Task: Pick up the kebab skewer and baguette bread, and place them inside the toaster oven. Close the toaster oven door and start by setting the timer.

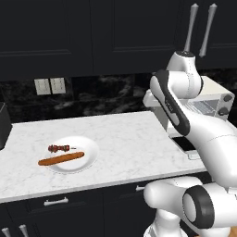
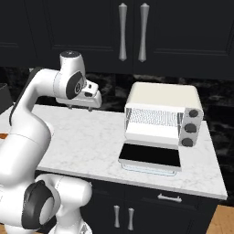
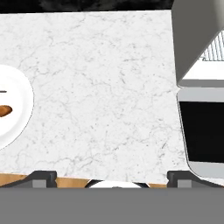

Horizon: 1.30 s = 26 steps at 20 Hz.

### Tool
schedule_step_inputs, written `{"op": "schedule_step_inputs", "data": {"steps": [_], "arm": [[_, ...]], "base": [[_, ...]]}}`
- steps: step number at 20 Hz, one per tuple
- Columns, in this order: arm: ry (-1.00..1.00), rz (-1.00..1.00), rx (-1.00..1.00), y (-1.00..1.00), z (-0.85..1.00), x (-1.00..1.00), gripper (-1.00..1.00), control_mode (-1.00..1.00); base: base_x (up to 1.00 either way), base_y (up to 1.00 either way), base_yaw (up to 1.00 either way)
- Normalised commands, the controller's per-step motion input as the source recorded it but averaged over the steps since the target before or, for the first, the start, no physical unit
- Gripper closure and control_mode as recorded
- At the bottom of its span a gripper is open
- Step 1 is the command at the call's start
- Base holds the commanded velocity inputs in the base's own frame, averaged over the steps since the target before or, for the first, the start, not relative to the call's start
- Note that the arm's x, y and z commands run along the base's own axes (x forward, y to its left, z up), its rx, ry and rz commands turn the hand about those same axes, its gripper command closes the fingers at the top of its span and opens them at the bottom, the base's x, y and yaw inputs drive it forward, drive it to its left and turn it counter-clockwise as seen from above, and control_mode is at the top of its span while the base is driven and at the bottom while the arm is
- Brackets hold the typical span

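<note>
Hand view: gripper [image 3: 112, 177] spread wide, empty, above bare counter [image 3: 105, 87]; baguette bread [image 3: 5, 110] on plate [image 3: 22, 92] far left (toaster oven door [image 3: 203, 131] open, right).

toaster oven [image 2: 161, 106], toaster oven door [image 2: 151, 156] down

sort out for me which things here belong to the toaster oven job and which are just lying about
For the job:
- kebab skewer, on the white plate
- baguette bread, on the same plate
- toaster oven
- toaster oven door, folded down open
- gripper, open and empty, above bare counter

Just lying about:
- white plate
- wall outlets
- dark appliance at the counter's left edge
</note>
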Motion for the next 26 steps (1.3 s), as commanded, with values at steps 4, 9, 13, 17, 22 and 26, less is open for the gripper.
{"op": "schedule_step_inputs", "data": {"steps": [4,9,13,17,22,26], "arm": [[0.00,0.00,0.00,-0.04,-0.11,-0.15,-1.00,-1.00],[-0.27,0.29,0.08,-0.89,-0.05,-0.33,-1.00,-1.00],[-0.38,0.37,0.01,-1.00,-0.08,0.00,-1.00,-1.00],[-0.46,0.31,-0.02,-0.92,-0.28,0.00,-1.00,-1.00],[-0.36,0.24,-0.02,-0.89,-0.63,0.05,-1.00,-1.00],[-0.28,0.16,-0.02,-0.84,-0.55,0.30,-1.00,-1.00]], "base": [[0.00,0.00,0.00],[0.00,0.00,0.00],[0.00,0.00,0.00],[0.00,0.00,0.00],[0.00,0.00,0.00],[0.00,0.00,0.00]]}}
